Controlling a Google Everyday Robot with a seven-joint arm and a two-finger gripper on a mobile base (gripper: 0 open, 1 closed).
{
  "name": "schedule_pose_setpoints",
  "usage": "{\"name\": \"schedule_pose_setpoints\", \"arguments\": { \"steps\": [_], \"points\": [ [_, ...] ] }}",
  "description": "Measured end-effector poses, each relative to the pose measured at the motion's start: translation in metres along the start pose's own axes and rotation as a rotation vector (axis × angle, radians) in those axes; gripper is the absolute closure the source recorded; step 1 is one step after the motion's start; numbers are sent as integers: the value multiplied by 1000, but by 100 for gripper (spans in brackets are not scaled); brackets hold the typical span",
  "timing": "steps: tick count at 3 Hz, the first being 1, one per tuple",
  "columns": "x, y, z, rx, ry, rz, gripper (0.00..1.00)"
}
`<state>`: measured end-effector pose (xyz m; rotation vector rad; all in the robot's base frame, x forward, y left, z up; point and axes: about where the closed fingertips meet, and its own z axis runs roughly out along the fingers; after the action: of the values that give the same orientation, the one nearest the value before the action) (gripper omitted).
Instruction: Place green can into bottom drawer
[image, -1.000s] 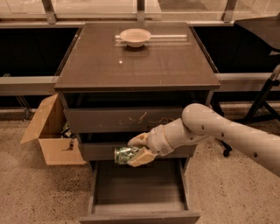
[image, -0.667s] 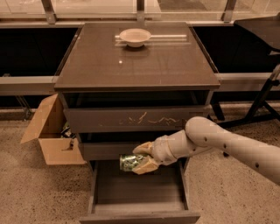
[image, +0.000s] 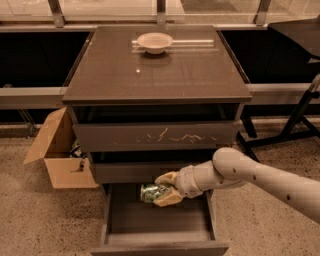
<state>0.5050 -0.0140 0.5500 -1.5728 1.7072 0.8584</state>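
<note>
The green can (image: 151, 192) is a shiny green drink can lying sideways in my gripper (image: 164, 189), whose tan fingers are shut on it. It hangs over the back part of the open bottom drawer (image: 155, 220), just under the front of the middle drawer (image: 135, 171). My pale arm (image: 260, 181) reaches in from the right. The bottom drawer is pulled out towards me and its floor shows bare.
The cabinet top (image: 160, 70) carries a pale round bowl (image: 155, 42) at the back. The top drawer (image: 155, 136) has white scratches on its front. An open cardboard box (image: 60, 155) stands on the floor at left. Dark stand legs (image: 295, 125) are at right.
My gripper has carried the green can down and to the right, from in front of the middle drawer into the space over the open bottom drawer.
</note>
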Motion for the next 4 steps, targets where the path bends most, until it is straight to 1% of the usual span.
{"name": "schedule_pose_setpoints", "arguments": {
  "steps": [1, 2, 3, 4],
  "points": [
    [30, -7, 4, 24, 48, 14, 100],
    [71, -14, 3, 47, 118, -16, 100],
    [114, -22, -1, 76, 124, -22, 100],
    [165, -38, 3, 111, 113, -15, 100]
  ]
}}
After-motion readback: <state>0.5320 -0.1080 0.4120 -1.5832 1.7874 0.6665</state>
